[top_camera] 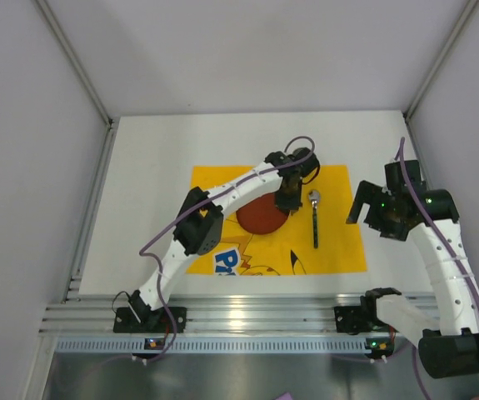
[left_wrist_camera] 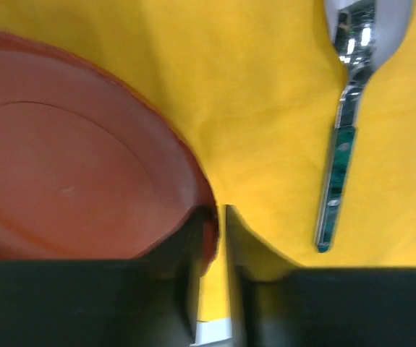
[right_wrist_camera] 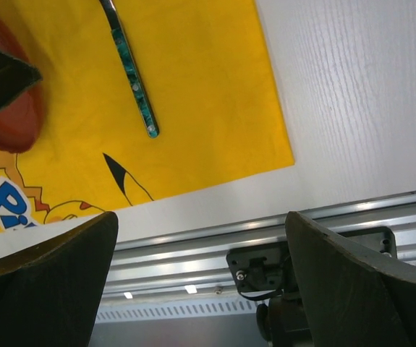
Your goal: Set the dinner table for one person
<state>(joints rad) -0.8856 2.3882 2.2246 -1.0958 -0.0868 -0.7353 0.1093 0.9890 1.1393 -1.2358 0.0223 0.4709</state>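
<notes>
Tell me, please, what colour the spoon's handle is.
The spoon handle is marbled teal-green, clearest in the right wrist view.

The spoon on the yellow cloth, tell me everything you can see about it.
The spoon has a shiny metal bowl and neck, and a slim handle inlaid with mottled teal, with what look like small rivets. It lies flat and straight on the yellow cloth, to the right of the red plate and clear of it. Its bowl points to the far side of the table and its handle end to the near edge. Only the cloth touches it; nothing holds it.
</notes>
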